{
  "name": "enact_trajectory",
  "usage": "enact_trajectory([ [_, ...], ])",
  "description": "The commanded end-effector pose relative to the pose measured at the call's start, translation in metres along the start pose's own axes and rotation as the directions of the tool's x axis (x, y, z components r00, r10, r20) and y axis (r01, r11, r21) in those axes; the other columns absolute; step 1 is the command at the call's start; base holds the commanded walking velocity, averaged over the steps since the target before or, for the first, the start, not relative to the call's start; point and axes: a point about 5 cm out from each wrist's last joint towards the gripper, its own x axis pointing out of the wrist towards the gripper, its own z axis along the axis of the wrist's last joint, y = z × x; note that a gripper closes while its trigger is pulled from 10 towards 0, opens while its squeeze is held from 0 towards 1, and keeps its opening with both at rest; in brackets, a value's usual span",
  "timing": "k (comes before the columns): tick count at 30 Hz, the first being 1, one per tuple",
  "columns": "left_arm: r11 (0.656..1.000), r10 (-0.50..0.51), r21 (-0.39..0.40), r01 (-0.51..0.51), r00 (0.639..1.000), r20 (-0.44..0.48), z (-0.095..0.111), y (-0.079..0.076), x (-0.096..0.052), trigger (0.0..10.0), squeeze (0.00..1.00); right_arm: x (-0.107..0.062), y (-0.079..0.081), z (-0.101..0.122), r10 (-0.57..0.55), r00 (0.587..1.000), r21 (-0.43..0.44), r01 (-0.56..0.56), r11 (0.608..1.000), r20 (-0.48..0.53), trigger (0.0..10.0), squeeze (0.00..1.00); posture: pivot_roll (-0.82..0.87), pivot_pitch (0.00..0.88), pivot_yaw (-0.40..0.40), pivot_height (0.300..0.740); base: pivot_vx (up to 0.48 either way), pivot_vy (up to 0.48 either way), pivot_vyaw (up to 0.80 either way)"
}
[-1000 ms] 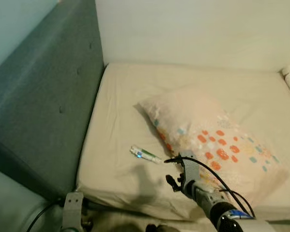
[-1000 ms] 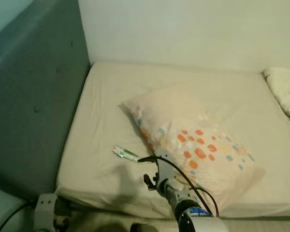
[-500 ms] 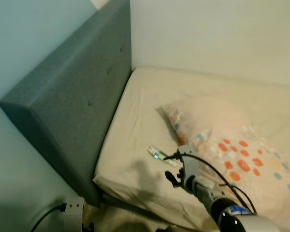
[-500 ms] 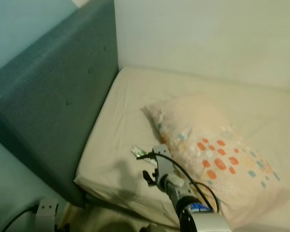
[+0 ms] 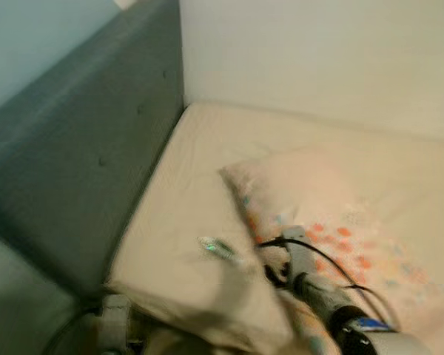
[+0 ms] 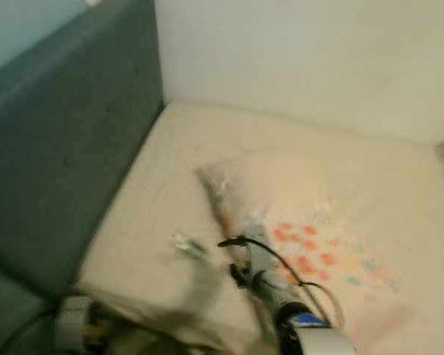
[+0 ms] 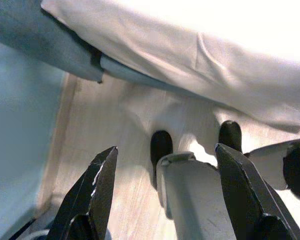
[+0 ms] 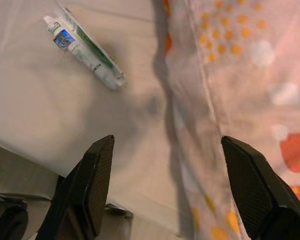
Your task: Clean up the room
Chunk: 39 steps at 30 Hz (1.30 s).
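Right hand (image 8: 165, 195) spread wide, empty, above bed (image 8: 35, 105); white tube (image 8: 85, 47), green stripe, blue label, beside pillow (image 8: 250, 75).

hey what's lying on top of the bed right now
On the bed sheet lie a patterned pillow and, beside it, a small tube. The open right gripper hovers above both. Whatever is beneath the pillow is covered.

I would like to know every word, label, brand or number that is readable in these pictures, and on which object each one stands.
No text can be read.
Tube on the bed sheet: it carries a blue label patch and a green stripe, but any print is too small and blurred to read.
Pillow: orange and pale dots, no letters.
Right gripper: plain black fingers, no marking.
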Motion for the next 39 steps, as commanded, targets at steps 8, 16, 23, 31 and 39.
enact_trajectory([
  [8, 1.000, 0.016, 0.011, -0.016, 0.999, -0.047, -0.016, 0.004, -0.004, 10.0, 0.00, 0.004, 0.014, 0.011, 0.073, 0.997, 0.025, -0.073, 0.997, 0.018, 10.0, 0.00, -0.02, 0.024, 0.010, 0.725, 0.000, 0.000, 0.00],
  [16, 0.999, 0.029, 0.016, -0.028, 0.998, -0.053, -0.021, 0.008, -0.006, 10.0, 0.00, 0.006, 0.018, 0.023, 0.097, 0.994, 0.005, -0.097, 0.995, 0.047, 10.0, 0.00, -0.01, 0.044, 0.012, 0.705, 0.000, 0.000, 0.00],
  [23, 0.999, 0.031, 0.024, -0.030, 0.998, -0.053, -0.025, 0.009, -0.008, 10.0, 0.00, 0.006, 0.019, 0.027, 0.112, 0.992, -0.018, -0.111, 0.994, 0.061, 10.0, 0.00, -0.01, 0.074, 0.018, 0.680, 0.000, 0.000, 0.00],
  [31, 0.998, 0.031, 0.051, -0.029, 0.998, -0.049, -0.027, 0.012, -0.009, 10.0, 0.00, 0.006, 0.017, 0.034, 0.102, 0.992, -0.054, -0.098, 0.994, 0.079, 10.0, 0.00, 0.00, 0.102, 0.025, 0.665, 0.000, 0.000, 0.00],
  [39, 0.998, 0.049, 0.046, -0.048, 0.999, -0.023, -0.028, 0.021, -0.011, 10.0, 0.00, 0.006, 0.015, 0.046, 0.098, 0.988, -0.053, -0.093, 0.994, 0.115, 10.0, 0.00, 0.02, 0.136, 0.029, 0.640, 0.000, 0.000, 0.00],
])
